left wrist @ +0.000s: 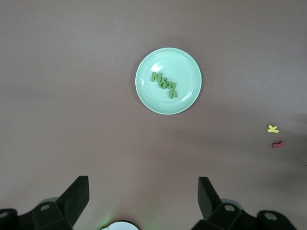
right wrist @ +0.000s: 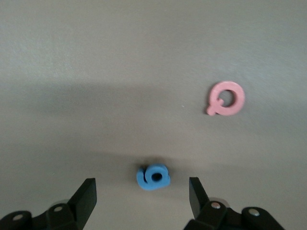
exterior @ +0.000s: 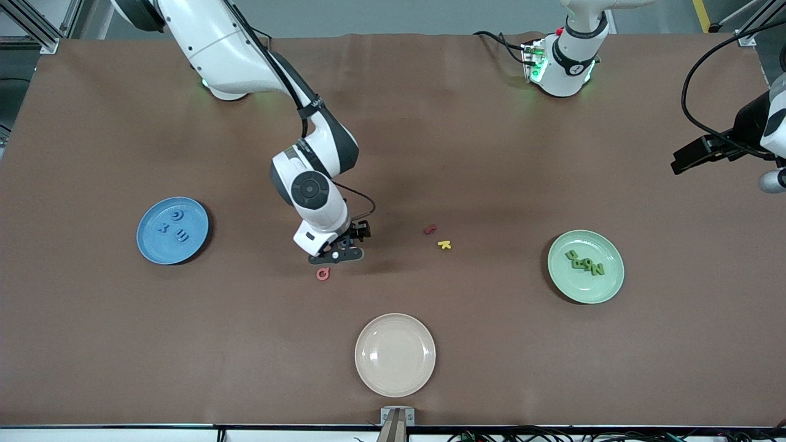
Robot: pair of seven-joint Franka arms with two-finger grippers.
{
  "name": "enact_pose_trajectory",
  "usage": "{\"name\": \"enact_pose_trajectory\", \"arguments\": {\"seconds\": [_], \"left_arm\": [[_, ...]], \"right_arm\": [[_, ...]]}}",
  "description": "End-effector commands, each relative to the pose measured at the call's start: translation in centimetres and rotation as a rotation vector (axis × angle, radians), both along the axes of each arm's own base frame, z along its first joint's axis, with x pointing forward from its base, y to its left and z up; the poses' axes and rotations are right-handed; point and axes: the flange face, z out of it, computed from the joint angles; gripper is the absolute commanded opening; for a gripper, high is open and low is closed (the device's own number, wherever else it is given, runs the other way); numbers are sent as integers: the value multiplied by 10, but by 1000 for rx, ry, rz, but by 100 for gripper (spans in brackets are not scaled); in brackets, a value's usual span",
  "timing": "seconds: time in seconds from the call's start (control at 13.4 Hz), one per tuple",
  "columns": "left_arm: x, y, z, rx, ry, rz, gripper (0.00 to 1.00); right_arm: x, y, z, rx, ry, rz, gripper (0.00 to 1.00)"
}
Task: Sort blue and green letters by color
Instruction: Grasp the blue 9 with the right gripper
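The right gripper (exterior: 341,248) hangs low over mid-table, fingers spread wide, with a blue letter (right wrist: 153,177) lying on the cloth between them, seemingly untouched. A pink letter (exterior: 322,274) sits just beside it. Three blue letters (exterior: 174,225) rest on the blue plate (exterior: 147,242), toward the right arm's end. The left gripper (left wrist: 143,203) waits wide open, high above the table beside the green plate (exterior: 608,291) with its green letters (exterior: 584,262).

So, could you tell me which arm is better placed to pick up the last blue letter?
The right: its open gripper hangs directly over the blue letter, fingers either side. The left gripper, open, waits above the table's left-arm end.
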Motion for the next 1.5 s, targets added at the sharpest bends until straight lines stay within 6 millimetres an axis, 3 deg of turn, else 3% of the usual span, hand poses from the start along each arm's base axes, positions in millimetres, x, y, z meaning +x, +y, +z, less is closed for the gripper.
{"name": "enact_pose_trajectory", "arguments": {"seconds": [0.0, 0.6, 0.97, 1.35, 1.42], "left_arm": [[-9, 0, 2, -17, -15, -32, 100], [-6, -2, -1, -22, -21, -45, 100], [1, 6, -3, -19, -38, -66, 100], [1, 25, -2, -7, -36, -55, 100], [1, 23, -2, -8, -33, -63, 100]], "right_arm": [[9, 1, -9, -35, -23, 72, 86], [0, 0, -33, -46, -6, 87, 85], [-5, -2, -39, -53, 12, 85, 69], [-10, -7, -45, -64, 34, 81, 68], [-11, -7, -45, -65, 35, 80, 64]]}}
